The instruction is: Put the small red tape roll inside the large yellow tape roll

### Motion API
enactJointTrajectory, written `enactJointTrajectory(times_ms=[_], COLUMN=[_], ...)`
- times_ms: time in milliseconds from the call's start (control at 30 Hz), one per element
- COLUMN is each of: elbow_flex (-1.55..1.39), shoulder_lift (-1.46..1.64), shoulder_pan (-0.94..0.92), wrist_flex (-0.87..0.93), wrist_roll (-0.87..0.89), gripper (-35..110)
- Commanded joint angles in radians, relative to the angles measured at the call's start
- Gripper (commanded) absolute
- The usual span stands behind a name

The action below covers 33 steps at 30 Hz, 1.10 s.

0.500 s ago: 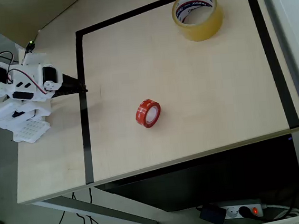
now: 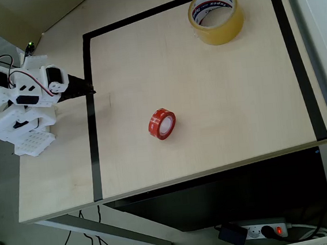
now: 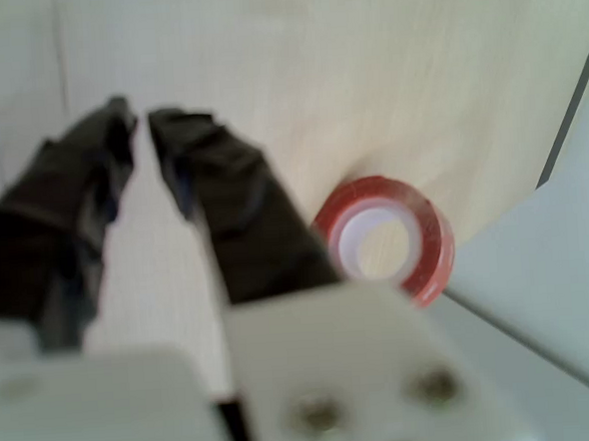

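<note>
The small red tape roll (image 2: 162, 124) stands on its edge near the middle of the light wooden table. In the wrist view the red roll (image 3: 386, 237) sits just right of my dark fingers (image 3: 234, 214). The large yellow tape roll (image 2: 215, 14) rests at the far right corner of the marked area, with its blue and red lettering visible inside. My gripper (image 2: 90, 90) hovers at the left black tape line, well left of the red roll. Seen from the wrist, the gripper (image 3: 140, 118) has its tips nearly together and holds nothing.
Black tape lines (image 2: 91, 118) frame a rectangular work area on the table (image 2: 222, 128). The white arm body (image 2: 22, 101) stands at the table's left edge. A power strip (image 2: 261, 230) and cables lie on the floor below the front edge.
The arm has shifted slightly toward the top of the overhead picture, and the gripper tip has moved with it. Both tape rolls stay where they were.
</note>
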<state>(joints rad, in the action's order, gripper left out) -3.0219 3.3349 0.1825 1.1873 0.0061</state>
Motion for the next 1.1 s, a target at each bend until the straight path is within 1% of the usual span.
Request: enactJointTrajectory(times_ms=[0,133,200,333,467,533,633,700,733,767,800,833,900,1000,1067], elbow_flex=[0.067,0.221,0.311,0.515,0.712,0.784,0.884,0.953,1.005,1.068,1.127,1.161,1.200,1.278,1.304], shoulder_lift=[0.002,-0.014,-0.094,-0.385,-0.684,-0.813,-1.003,-1.101,-1.157,-1.215,-1.259,-1.285,-1.333,-1.390,-1.391], shoulder_pan=[-0.055,-0.161,-0.213,-0.285,-0.310,-0.314,-0.371,-0.362,-0.365,-0.365,-0.368,-0.373,-0.382,-0.385,-0.417], wrist_flex=[0.077,0.107,0.110,0.112,0.166,0.178,0.192,0.206,0.233,0.278,0.304,0.291,0.258,0.270,0.262], wrist_roll=[0.043,0.043,0.037,0.035,0.040,0.043,0.041,0.035,-0.034,-0.143,-0.198,-0.198,-0.198,-0.181,-0.144], gripper=[0,0,0,0,0,0,0,0,0,0,1,1,4,15,16])
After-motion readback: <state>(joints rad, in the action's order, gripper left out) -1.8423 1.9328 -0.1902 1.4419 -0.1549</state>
